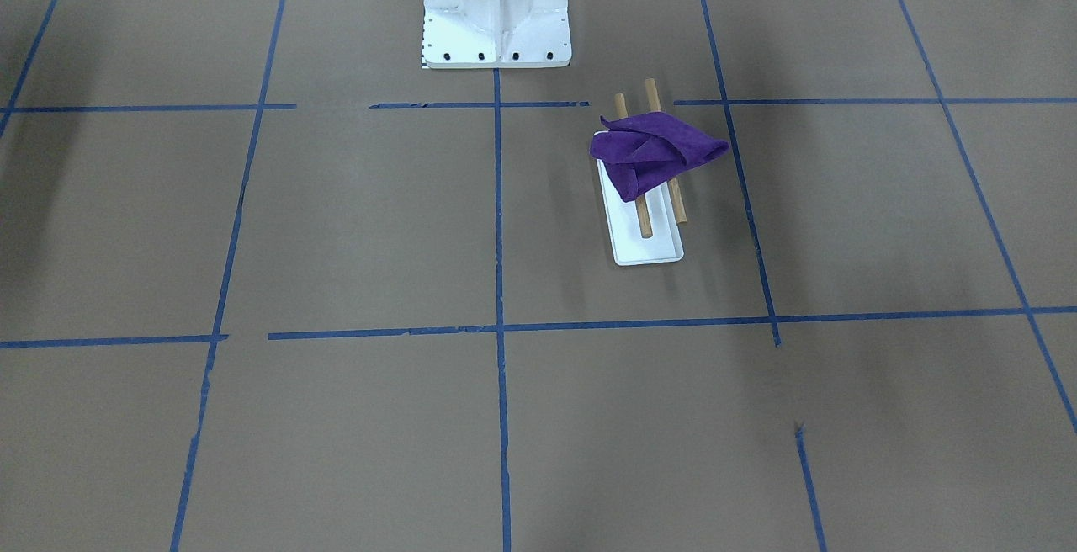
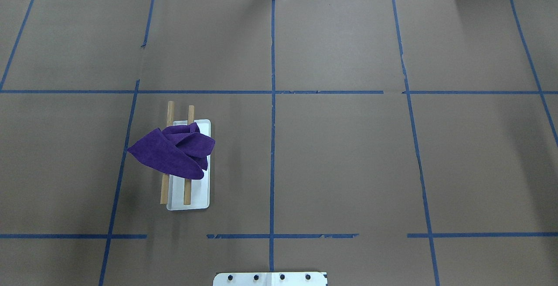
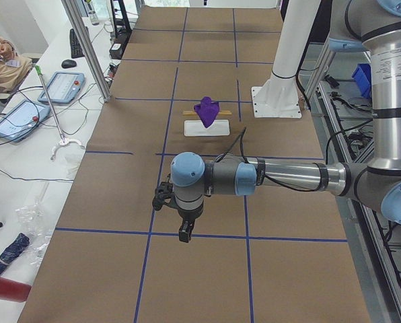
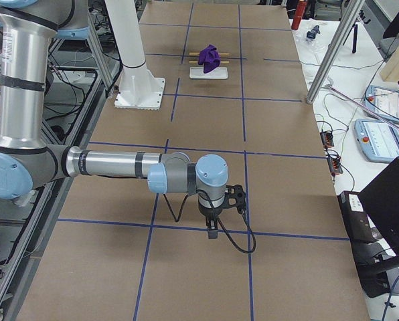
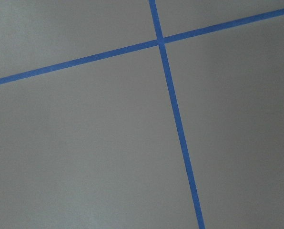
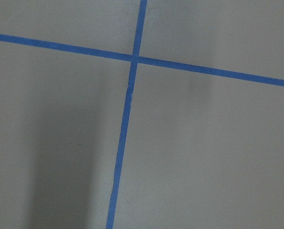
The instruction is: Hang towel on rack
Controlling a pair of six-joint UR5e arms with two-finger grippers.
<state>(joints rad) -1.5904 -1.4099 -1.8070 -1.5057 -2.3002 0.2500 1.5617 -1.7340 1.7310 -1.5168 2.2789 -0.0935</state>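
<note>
Exterior left: left gripper (image 3: pixel 185 234) hangs well apart from the rack (image 2: pixel 198 196); jaw state cannot be told. Same for right gripper (image 4: pixel 212 231). Towel (image 2: pixel 172 153) lies bunched across both dowels. Judged light and floppy; pinch the overhanging corner.

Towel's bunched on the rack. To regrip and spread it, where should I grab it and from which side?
Probably the towel by its pointed corner, coming from above on the robot's left side. That corner juts past the outer dowel, clear of the white base, so one flap can be pinched without striking wood. The middle lies folded in layers over both dowels.
</note>
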